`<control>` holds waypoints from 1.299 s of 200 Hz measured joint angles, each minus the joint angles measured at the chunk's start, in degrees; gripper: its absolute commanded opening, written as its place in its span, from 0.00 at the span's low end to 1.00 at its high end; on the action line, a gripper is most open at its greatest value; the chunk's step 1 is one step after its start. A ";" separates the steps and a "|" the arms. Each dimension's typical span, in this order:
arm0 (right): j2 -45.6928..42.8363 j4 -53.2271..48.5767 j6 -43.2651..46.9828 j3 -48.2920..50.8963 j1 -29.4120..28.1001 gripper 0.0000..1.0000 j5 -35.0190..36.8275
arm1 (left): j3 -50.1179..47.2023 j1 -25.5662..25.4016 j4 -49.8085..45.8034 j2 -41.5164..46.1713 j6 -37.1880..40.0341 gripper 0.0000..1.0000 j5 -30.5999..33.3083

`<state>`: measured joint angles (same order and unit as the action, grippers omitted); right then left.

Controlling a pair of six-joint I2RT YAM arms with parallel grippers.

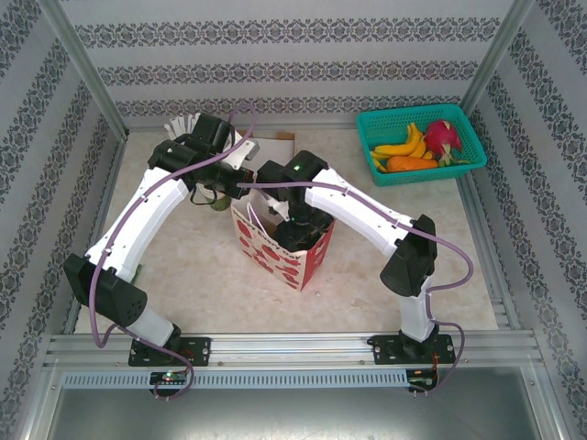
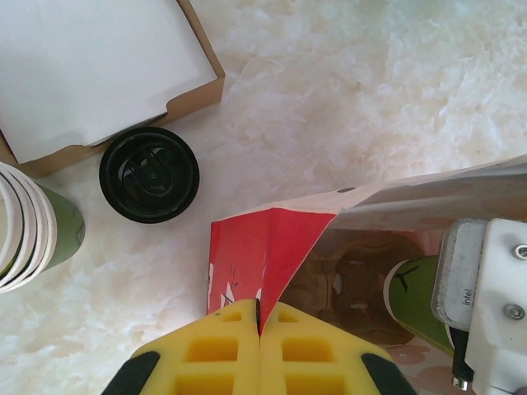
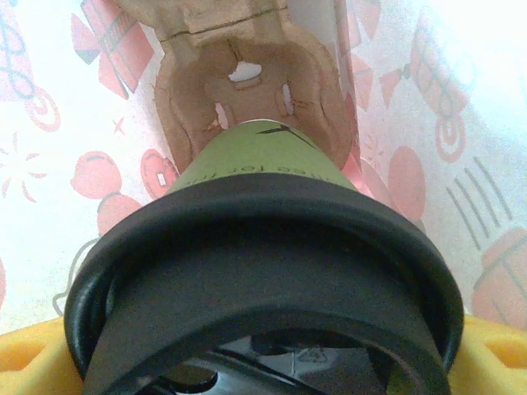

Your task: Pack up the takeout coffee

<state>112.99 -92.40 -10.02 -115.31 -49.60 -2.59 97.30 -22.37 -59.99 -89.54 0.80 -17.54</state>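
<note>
The takeout coffee (image 3: 262, 156), a green paper cup with a black lid (image 3: 263, 263), hangs inside the red-and-white gift bag (image 1: 292, 261). My right gripper (image 3: 263, 366) is shut on it, with yellow fingers (image 3: 23, 362) at both lower corners. The cup's base is just above a brown pulp cup carrier (image 3: 247, 78) on the bag's floor. In the left wrist view the green cup (image 2: 416, 292) and the carrier (image 2: 358, 276) show through the bag's mouth. My left gripper (image 2: 260, 317) is shut on the bag's red top edge (image 2: 263, 247), holding it open. From above, the right gripper (image 1: 293, 225) reaches down into the bag.
A loose black lid lies on the table left of the bag. Next to it are a stack of lidless cups (image 2: 25, 226) and an open cardboard box (image 2: 90, 66). A green basket (image 1: 463, 124) of fruit sits at the back right.
</note>
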 measured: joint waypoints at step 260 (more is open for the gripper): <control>0.00 1.46 -0.04 0.35 0.02 0.47 0.26 | -1.09 0.00 0.90 0.02 -0.85 0.00 -0.24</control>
<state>112.99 -90.94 -10.07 -114.96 -49.58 -2.33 96.20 -22.37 -59.09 -89.52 -0.05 -17.78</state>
